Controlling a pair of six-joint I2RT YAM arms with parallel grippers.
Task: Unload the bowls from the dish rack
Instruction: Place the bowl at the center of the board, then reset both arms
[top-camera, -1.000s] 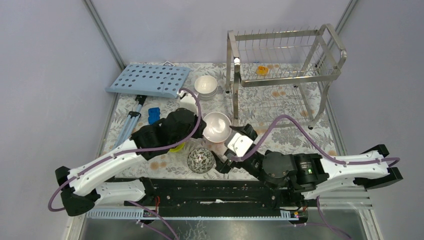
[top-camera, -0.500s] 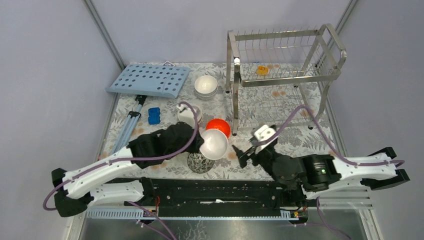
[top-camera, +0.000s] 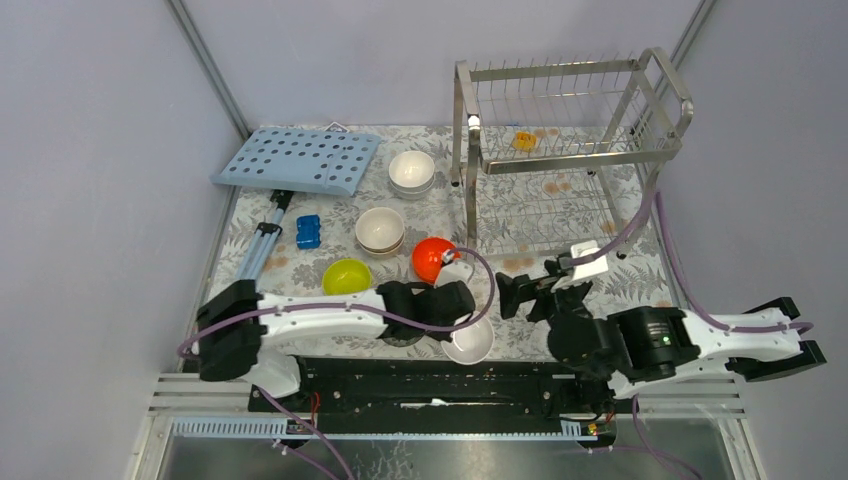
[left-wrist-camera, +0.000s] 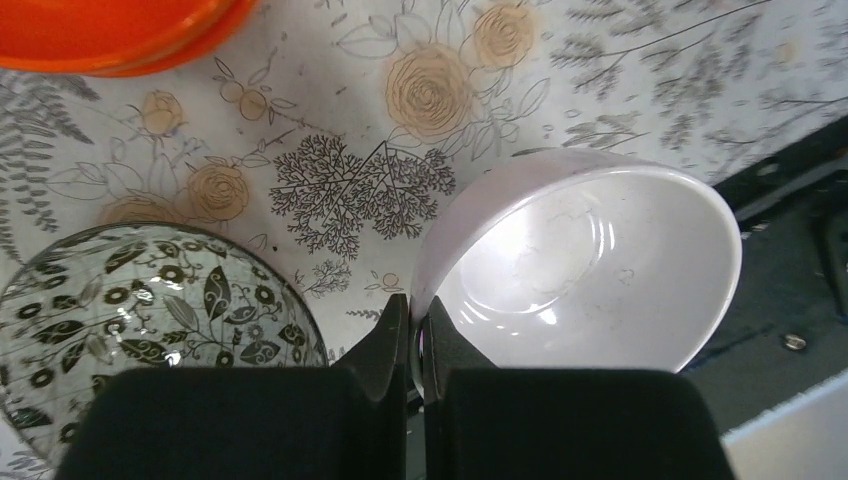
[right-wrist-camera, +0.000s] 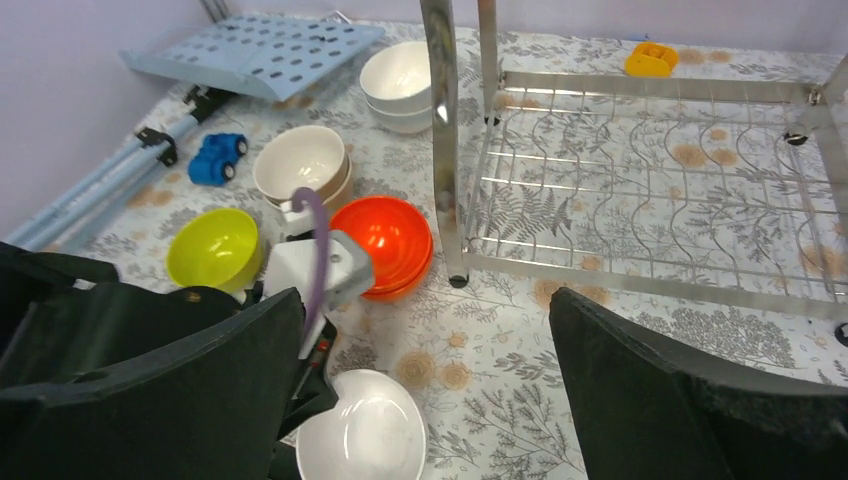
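Observation:
My left gripper (top-camera: 452, 322) is shut on the rim of a glossy white bowl (top-camera: 470, 341) at the table's near edge; in the left wrist view the fingers (left-wrist-camera: 395, 335) pinch that bowl's (left-wrist-camera: 590, 270) wall. The speckled bowl (left-wrist-camera: 130, 305) sits just left of it. The orange-red bowl (top-camera: 434, 257), lime-green bowl (top-camera: 347, 275), cream-beige bowl (top-camera: 380, 229) and another white bowl (top-camera: 412, 170) stand on the table. The steel dish rack (top-camera: 565, 150) at the back right holds no bowl that I can see. My right gripper (top-camera: 533, 290) is open and empty, in front of the rack.
A light-blue perforated board (top-camera: 297, 158) leans at the back left. A small blue block (top-camera: 308, 231) and a blue-grey folded stand (top-camera: 262, 245) lie on the left. A yellow-orange clip (top-camera: 522, 140) sits behind the rack. The black base rail (top-camera: 430, 375) runs along the near edge.
My left gripper carried the white bowl down and to the right, to the table's near edge. My right gripper moved to the right. The orange-red, green and cream bowls are uncovered.

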